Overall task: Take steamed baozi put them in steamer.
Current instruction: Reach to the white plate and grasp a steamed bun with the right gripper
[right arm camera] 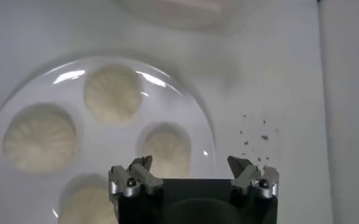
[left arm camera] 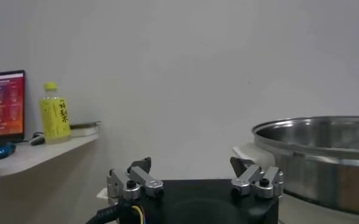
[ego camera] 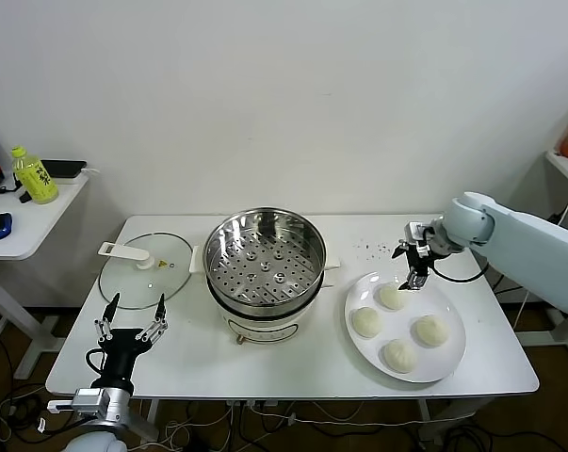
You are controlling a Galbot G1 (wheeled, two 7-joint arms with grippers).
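Note:
Several cream-white pleated baozi lie on a white plate (ego camera: 450, 363) at the table's right: one at the back (ego camera: 392, 298), one on the left (ego camera: 365, 322), one on the right (ego camera: 431, 330), one at the front. The empty steel steamer (ego camera: 265, 264) with its perforated tray stands mid-table. My right gripper (ego camera: 413, 266) hangs open just above the back baozi (right arm camera: 166, 149), holding nothing; its wrist view shows its fingertips (right arm camera: 144, 163) spread over the plate (right arm camera: 197, 115). My left gripper (ego camera: 131, 315) waits open near the table's front left, with the steamer (left arm camera: 319, 152) beside it.
A glass lid with a white handle (ego camera: 147, 268) lies left of the steamer. Dark crumbs (ego camera: 373, 250) dot the table behind the plate. A side table on the left holds a yellow bottle (ego camera: 34, 176).

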